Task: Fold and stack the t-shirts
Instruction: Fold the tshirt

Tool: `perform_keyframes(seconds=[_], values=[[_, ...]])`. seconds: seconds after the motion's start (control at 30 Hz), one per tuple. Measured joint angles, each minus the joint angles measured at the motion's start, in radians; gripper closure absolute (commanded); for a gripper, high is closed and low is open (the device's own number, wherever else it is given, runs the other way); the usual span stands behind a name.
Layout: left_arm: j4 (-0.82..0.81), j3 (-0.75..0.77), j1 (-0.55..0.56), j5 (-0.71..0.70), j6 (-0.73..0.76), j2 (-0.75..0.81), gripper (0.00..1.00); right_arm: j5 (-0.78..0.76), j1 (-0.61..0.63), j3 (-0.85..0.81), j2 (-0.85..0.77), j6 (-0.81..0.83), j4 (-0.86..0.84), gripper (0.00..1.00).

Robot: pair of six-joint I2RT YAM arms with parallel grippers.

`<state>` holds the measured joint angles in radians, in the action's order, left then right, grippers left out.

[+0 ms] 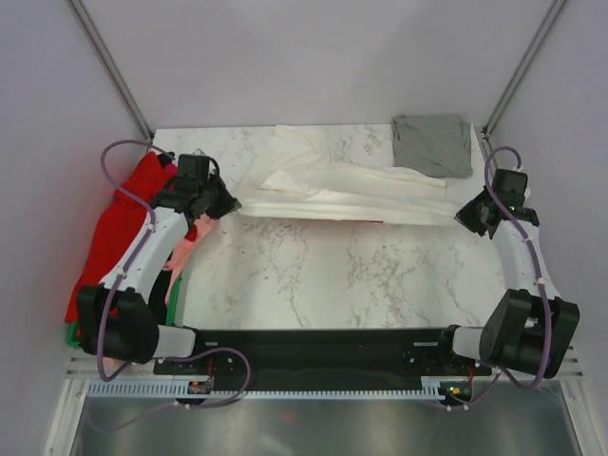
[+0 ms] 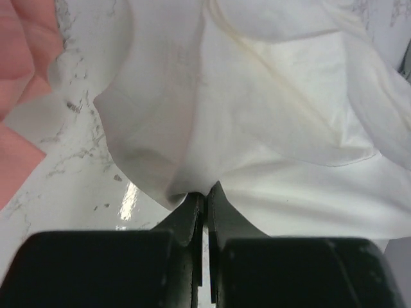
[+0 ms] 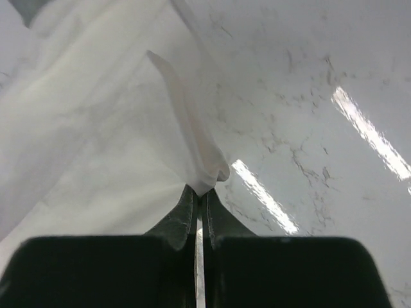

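Observation:
A large white t-shirt [image 1: 342, 195] lies stretched across the back half of the marble table [image 1: 332, 275]. My left gripper [image 1: 228, 202] is shut on the shirt's left end; in the left wrist view the cloth [image 2: 257, 128] bunches into the pinched tips of that gripper [image 2: 205, 192]. At the opposite end my right gripper [image 1: 463, 215] is shut on the shirt's right edge, where a fold of cloth [image 3: 128, 147] runs into its tips [image 3: 202, 196]. A folded grey t-shirt [image 1: 433, 144] rests at the back right corner.
A heap of shirts hangs over the table's left edge: red [image 1: 119, 228] on top, pink [image 1: 180, 252] under my left arm, green [image 1: 72, 332] at the bottom. Metal frame posts [image 1: 114, 66] rise at both back corners. A pink shirt [image 2: 19, 83] shows at the left of the left wrist view.

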<state>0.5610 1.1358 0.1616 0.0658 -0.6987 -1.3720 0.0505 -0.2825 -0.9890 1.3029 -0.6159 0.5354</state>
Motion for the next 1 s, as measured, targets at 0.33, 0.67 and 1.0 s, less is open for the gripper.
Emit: perform_keyframes(seconds=[0.33, 0.67, 1.0], values=[[0.118, -0.441, -0.01, 0.036, -0.066, 0.216, 0.93, 0.049, -0.097, 0.336, -0.041, -0.031, 0.071, 1.0], [0.18, -0.6, -0.01, 0.071, -0.204, 0.491, 0.37, 0.082, -0.196, 0.412, -0.219, -0.049, 0.133, 0.02], [0.319, -0.385, -0.016, 0.009, -0.256, 0.604, 0.07, 0.094, -0.197, 0.286, -0.308, -0.043, 0.177, 0.02]])
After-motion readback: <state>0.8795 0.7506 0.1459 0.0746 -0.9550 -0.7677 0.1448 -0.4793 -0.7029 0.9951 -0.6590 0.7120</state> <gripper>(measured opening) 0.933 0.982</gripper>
